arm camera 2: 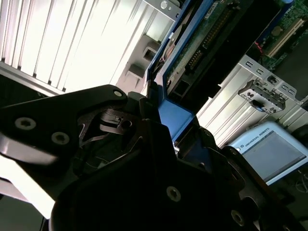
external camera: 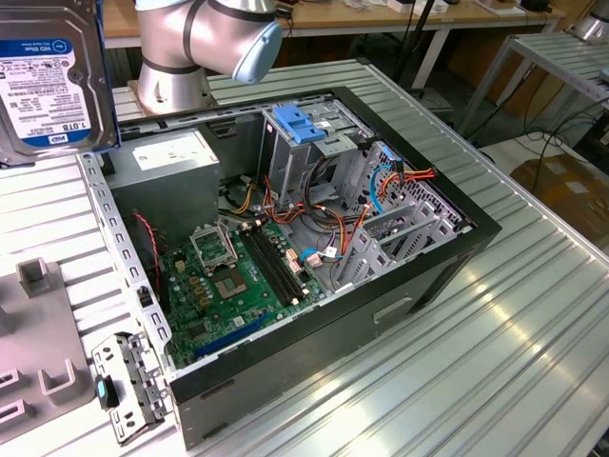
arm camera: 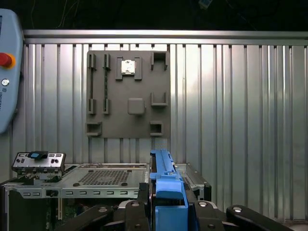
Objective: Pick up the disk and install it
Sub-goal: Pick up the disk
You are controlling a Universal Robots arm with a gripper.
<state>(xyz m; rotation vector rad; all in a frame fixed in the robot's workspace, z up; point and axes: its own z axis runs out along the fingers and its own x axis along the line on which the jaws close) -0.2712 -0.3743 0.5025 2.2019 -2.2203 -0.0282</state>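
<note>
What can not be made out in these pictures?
- The disk, exterior view: cut off by the top and left edges.
- How the gripper grips it, second wrist view: hidden by its own dark body.
- Inside of the drive cage, exterior view: covered by the blue bracket.

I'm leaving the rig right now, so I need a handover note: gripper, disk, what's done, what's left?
Gripper: shut on the disk, clamped on its blue side rail.
Disk: held in the air outside the open computer case, label facing the exterior camera.
Done: the pick-up.
Left: the install; the disk is not yet in the case.
</note>
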